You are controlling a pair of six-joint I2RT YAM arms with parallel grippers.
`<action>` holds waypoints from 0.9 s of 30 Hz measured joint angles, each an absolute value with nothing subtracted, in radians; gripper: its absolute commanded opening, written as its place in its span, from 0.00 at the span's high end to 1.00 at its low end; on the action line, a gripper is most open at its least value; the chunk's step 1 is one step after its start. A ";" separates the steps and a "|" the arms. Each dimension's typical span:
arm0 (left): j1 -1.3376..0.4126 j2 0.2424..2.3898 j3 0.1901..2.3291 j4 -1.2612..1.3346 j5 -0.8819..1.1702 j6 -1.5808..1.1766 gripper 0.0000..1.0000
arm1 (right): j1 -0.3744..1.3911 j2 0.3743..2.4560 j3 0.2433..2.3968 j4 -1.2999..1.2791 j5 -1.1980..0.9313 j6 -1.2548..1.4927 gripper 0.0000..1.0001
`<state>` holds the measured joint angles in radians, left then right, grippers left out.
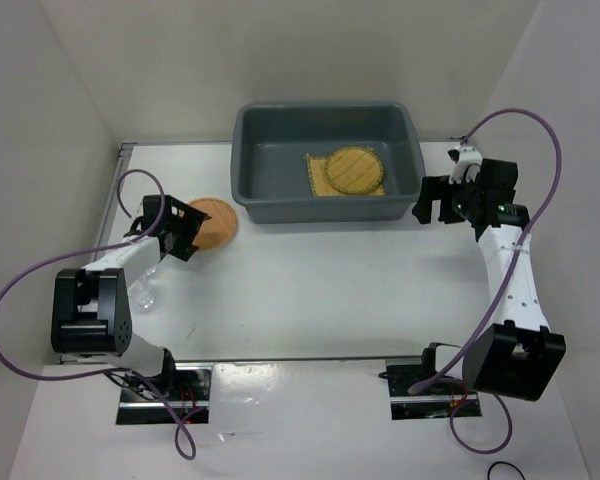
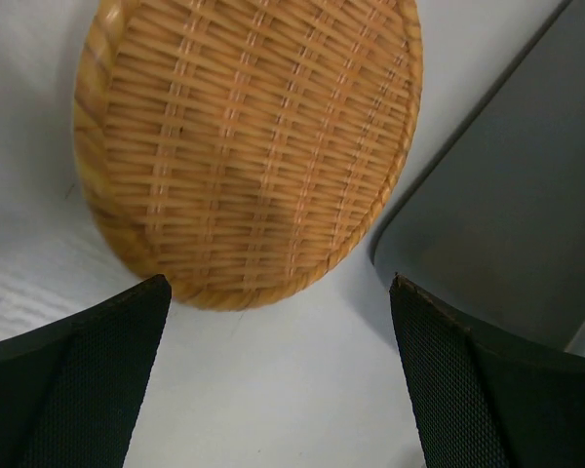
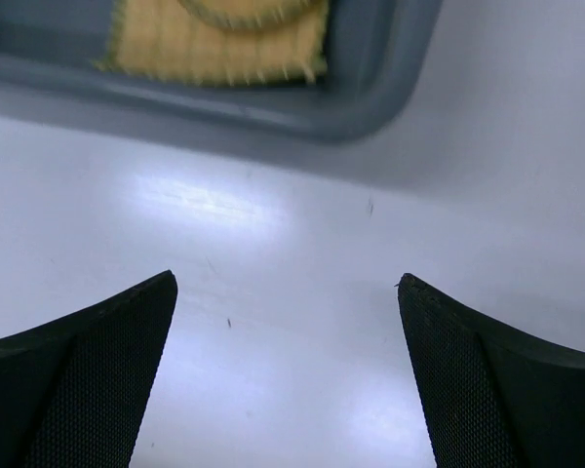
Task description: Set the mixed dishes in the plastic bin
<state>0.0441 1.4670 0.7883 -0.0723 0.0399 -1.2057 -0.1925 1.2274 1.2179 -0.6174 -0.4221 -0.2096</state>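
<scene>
Left jaws spread, disc (image 2: 244,146) just beyond.

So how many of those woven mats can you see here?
3. A square yellow mat lies in the grey bin, a round yellow mat lies on top of it, and a round orange-brown mat sits on the table beside the bin's left corner. None seems hidden.

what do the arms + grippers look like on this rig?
left arm and right arm: white links, boxy black joint housings, a purple cable looping off each; left gripper and right gripper black; wrist views show finely textured black fingers; green light by the right wrist.
</scene>
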 measured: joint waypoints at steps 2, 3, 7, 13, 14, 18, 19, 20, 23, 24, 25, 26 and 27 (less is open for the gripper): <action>0.051 1.504 0.799 -0.034 0.049 -1.208 0.01 | -0.218 1.237 1.147 -0.635 -0.411 -0.199 0.02; 0.055 1.513 0.798 -0.014 0.052 -1.211 0.01 | -0.232 1.241 1.116 -0.651 -0.405 -0.196 0.02; 0.062 1.540 0.771 0.087 0.062 -1.244 0.01 | -0.260 1.230 1.078 -0.679 -0.397 -0.186 0.02; 0.060 1.570 0.722 0.157 0.080 -1.295 0.01 | -0.268 1.171 1.070 -0.673 -0.388 -0.180 0.02; 0.057 1.571 0.723 0.150 0.080 -1.299 0.01 | -0.269 1.164 1.065 -0.673 -0.388 -0.180 0.02; 0.031 1.560 0.763 0.067 0.049 -1.313 0.01 | -0.276 1.151 1.043 -0.669 -0.382 -0.180 0.02; 0.021 1.547 0.776 0.039 0.037 -1.313 0.01 | -0.278 1.150 1.036 -0.669 -0.381 -0.181 0.02; 0.009 1.526 0.791 0.009 0.023 -1.312 0.01 | -0.278 1.150 1.029 -0.667 -0.380 -0.181 0.02; -0.017 1.448 0.828 -0.066 -0.012 -1.315 0.01 | -0.278 1.150 1.010 -0.665 -0.380 -0.181 0.02; -0.023 1.421 0.832 -0.082 -0.022 -1.318 0.01 | -0.278 1.150 1.007 -0.665 -0.379 -0.181 0.02; -0.027 1.394 0.830 -0.094 -0.029 -1.323 0.01 | -0.278 1.150 1.007 -0.665 -0.379 -0.181 0.02; -0.033 1.370 0.822 -0.102 -0.036 -1.338 0.01 | -0.278 1.150 1.007 -0.664 -0.379 -0.181 0.02; -0.038 1.347 0.805 -0.107 -0.042 -1.346 0.01 | -0.278 1.150 1.007 -0.662 -0.380 -0.181 0.02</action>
